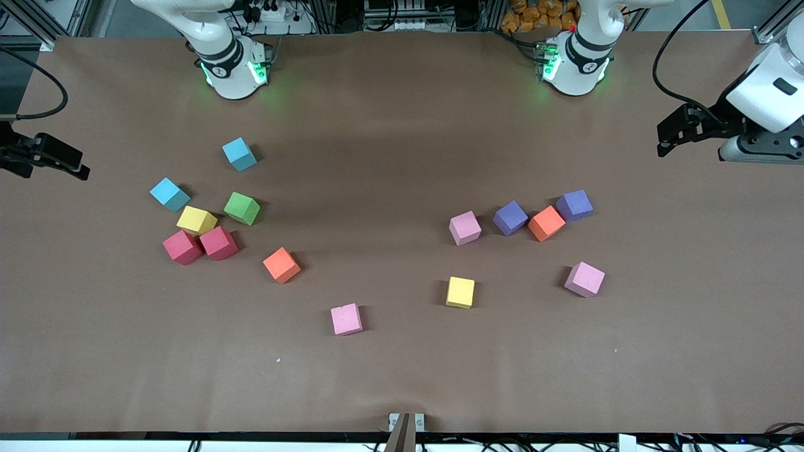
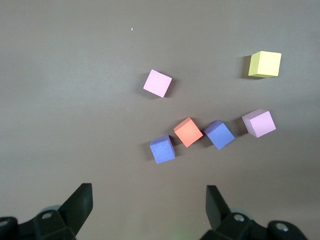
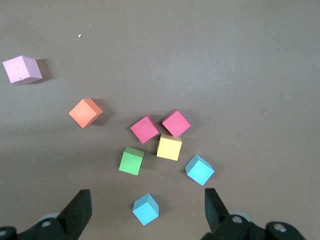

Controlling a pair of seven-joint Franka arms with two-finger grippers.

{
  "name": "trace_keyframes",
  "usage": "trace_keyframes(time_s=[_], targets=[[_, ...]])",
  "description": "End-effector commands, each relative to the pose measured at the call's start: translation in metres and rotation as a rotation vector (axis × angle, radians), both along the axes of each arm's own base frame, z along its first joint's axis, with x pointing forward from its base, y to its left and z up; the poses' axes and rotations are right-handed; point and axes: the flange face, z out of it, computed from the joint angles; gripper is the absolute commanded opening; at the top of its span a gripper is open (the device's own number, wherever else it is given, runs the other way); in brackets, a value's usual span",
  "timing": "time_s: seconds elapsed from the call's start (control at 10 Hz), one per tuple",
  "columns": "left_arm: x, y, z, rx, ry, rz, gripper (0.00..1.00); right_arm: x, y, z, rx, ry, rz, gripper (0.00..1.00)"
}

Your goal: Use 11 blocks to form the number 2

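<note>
One brown table (image 1: pixel 402 376) is pictured with nothing yet built on it: no part of the number 2 has been laid out. The left gripper (image 2: pixel 147 200) is held high over the left arm's end of the table and the right gripper (image 3: pixel 147 202) over the right arm's end. Both are shown with fingers spread wide and empty, apparently parked clear so that the spread can be surveyed before a first pick. Positions are given from the lone yellow cube (image 1: pixel 460 292) near the middle. Farther from the front camera than it, a pink cube (image 1: pixel 465 228) is seen, then two purple cubes (image 1: pixel 510 218) flanking an orange cube (image 1: pixel 546 223) toward the left arm's end; a second pink cube (image 1: pixel 584 279) lies about level with the landmark. Toward the right arm's end are found a third pink cube (image 1: pixel 346 319), a second orange cube (image 1: pixel 281 265), two red cubes (image 1: pixel 218 243) side by side, another yellow cube (image 1: pixel 196 220), a green cube (image 1: pixel 242 208) and two light-blue cubes (image 1: pixel 239 154). No container is seen; every cube rests loose on the table, presumably strewn for picking.
</note>
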Motion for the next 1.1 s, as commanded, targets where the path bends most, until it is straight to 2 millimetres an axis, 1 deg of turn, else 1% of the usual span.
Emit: trace_keyframes(time_s=[0.0, 0.1, 0.2, 0.3, 0.4, 0.5, 0.6, 0.7, 0.8, 0.9, 1.0], targets=[[-0.001, 0.000, 0.004, 0.013, -0.012, -0.006, 1.00, -0.009, 0.000, 0.003, 0.019, -0.011, -0.008, 1.00], [-0.001, -0.001, 0.004, 0.012, -0.011, -0.006, 1.00, -0.011, 0.002, 0.002, 0.030, -0.008, -0.061, 1.00], [0.002, 0.003, -0.001, 0.009, 0.000, 0.010, 1.00, -0.015, 0.003, 0.000, 0.031, -0.014, -0.056, 1.00], [0.015, 0.001, -0.027, 0.010, 0.047, 0.027, 1.00, -0.015, 0.005, -0.002, 0.023, -0.014, -0.050, 1.00], [0.033, -0.004, -0.060, 0.018, 0.095, 0.031, 1.00, -0.016, 0.006, -0.002, 0.022, -0.014, -0.049, 1.00], [0.047, -0.004, -0.088, 0.018, 0.122, 0.036, 1.00, -0.016, 0.008, -0.003, 0.022, -0.011, -0.049, 1.00], [0.056, -0.002, -0.122, 0.022, 0.160, 0.042, 1.00, -0.018, 0.011, -0.007, 0.022, -0.001, -0.047, 1.00], [0.064, 0.003, -0.163, 0.028, 0.190, 0.066, 1.00, -0.017, 0.011, -0.012, 0.023, 0.006, -0.043, 1.00], [0.061, 0.009, -0.200, 0.031, 0.195, 0.100, 1.00, -0.015, 0.016, -0.012, 0.019, -0.003, -0.033, 1.00], [0.049, 0.011, -0.238, 0.032, 0.191, 0.108, 1.00, -0.013, 0.027, -0.015, 0.017, -0.009, -0.016, 1.00], [0.032, 0.011, -0.262, 0.035, 0.183, 0.147, 1.00, -0.010, 0.036, -0.021, 0.016, 0.000, 0.005, 1.00]])
